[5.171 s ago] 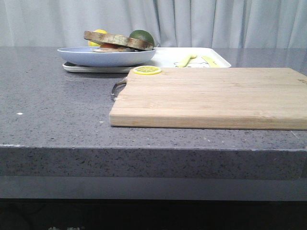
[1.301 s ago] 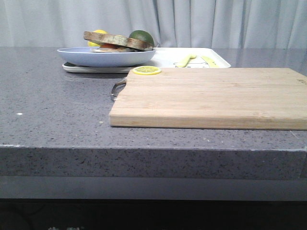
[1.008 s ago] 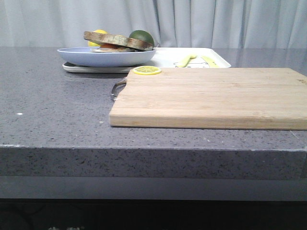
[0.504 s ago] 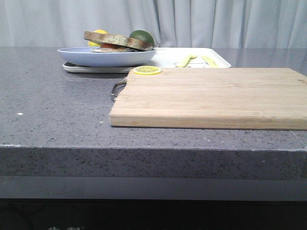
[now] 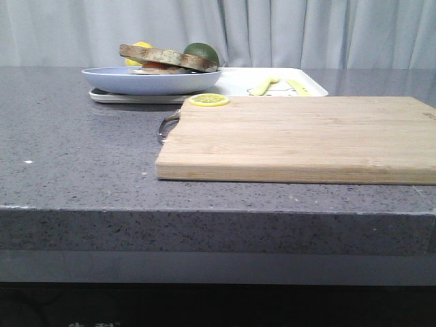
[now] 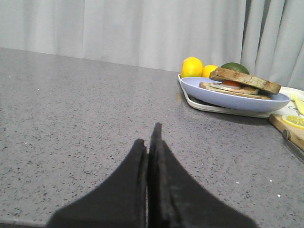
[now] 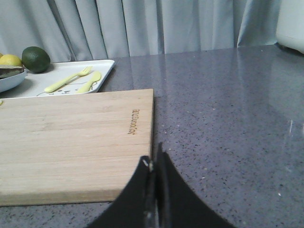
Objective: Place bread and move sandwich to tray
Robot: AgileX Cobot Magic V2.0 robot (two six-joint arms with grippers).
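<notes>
- We see the sandwich (image 5: 169,58) lying flat on the blue plate (image 5: 151,80), its top slice tilted, long side running left to right.
- The plate sits on the left end of the white tray (image 5: 272,83) at the tabletop's (image 5: 75,150) far side.
- The cutting board (image 5: 300,136) lies just in front of the tray, a lemon slice (image 5: 208,100) on its far left corner.
- Our left hand (image 6: 149,142) and right hand (image 7: 154,164) hang low over the tabletop, fingers pressed together, holding nothing.

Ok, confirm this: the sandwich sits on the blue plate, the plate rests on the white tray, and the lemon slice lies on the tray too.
Not quite. The lemon slice lies on a corner of the cutting board, not on the tray; the front view shows it. The rest holds: the sandwich sits on the blue plate, which rests on the tray.
</notes>
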